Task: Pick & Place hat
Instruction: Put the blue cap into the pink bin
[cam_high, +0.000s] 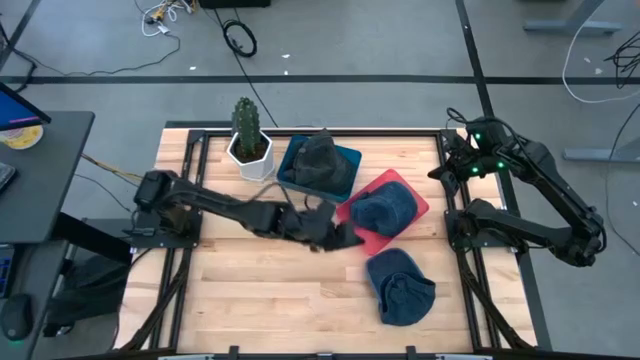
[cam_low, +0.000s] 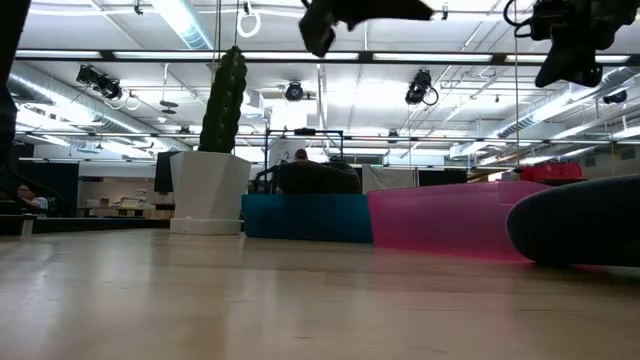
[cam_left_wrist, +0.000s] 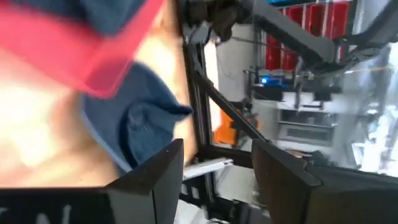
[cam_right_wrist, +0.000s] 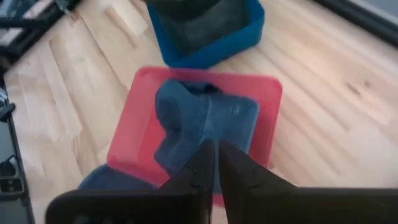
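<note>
Three hats show. A dark grey hat (cam_high: 320, 160) sits in a blue bin (cam_high: 340, 182). A blue hat (cam_high: 385, 208) (cam_right_wrist: 205, 121) lies in a red tray (cam_high: 412, 195). Another blue hat (cam_high: 402, 288) (cam_left_wrist: 140, 121) rests on the table near the front edge. My left gripper (cam_high: 335, 235) (cam_left_wrist: 217, 162) hovers open beside the red tray's left edge, raised above the table and holding nothing. My right gripper (cam_high: 455, 165) (cam_right_wrist: 216, 155) is shut and empty, held high near the table's far right corner.
A cactus in a white pot (cam_high: 247, 140) stands at the far edge, left of the blue bin. Bare wood (cam_high: 260, 290) lies at the near left of the table. Black frame rails (cam_high: 190, 190) run along the table's sides.
</note>
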